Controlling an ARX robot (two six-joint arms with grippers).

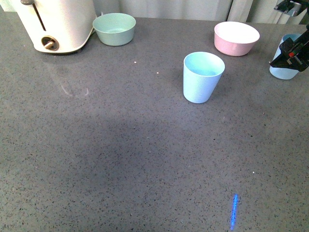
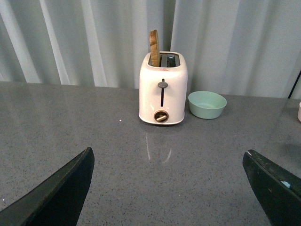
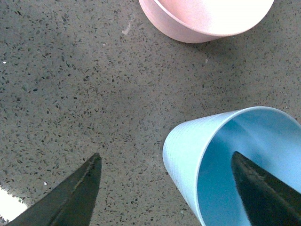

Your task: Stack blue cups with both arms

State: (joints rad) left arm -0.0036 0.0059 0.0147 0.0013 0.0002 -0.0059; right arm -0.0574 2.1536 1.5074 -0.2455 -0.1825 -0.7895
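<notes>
Table (image 1: 120, 159) first: its grey speckled top fills the front view and carries everything. The white toaster (image 1: 55, 21) sits at the upper left, and the left wrist view shows a slice standing in one slot. The green bowl (image 1: 114, 29) is just beside it, and the pink bowl (image 1: 236, 38) is at the upper right. None of these concern me.

One blue cup (image 1: 203, 77) stands upright with its mouth open, right of centre and close in front of the pink bowl. I judge it to be the base to stack into. The other blue cup (image 1: 282, 70) is at the far right edge, near the pink bowl, partly hidden behind my right hand (image 3: 165, 157). That hand is spread wide and grips nothing yet. In the right wrist view one finger (image 3: 261, 193) lies over the cup's mouth and the other over bare table. They straddle the wall, placed, I think, to pinch the rim.

My left hand (image 2: 168, 155) is also spread wide and empty, at the bottom of its own view. It faces the toaster and is out of sight in the front view.
</notes>
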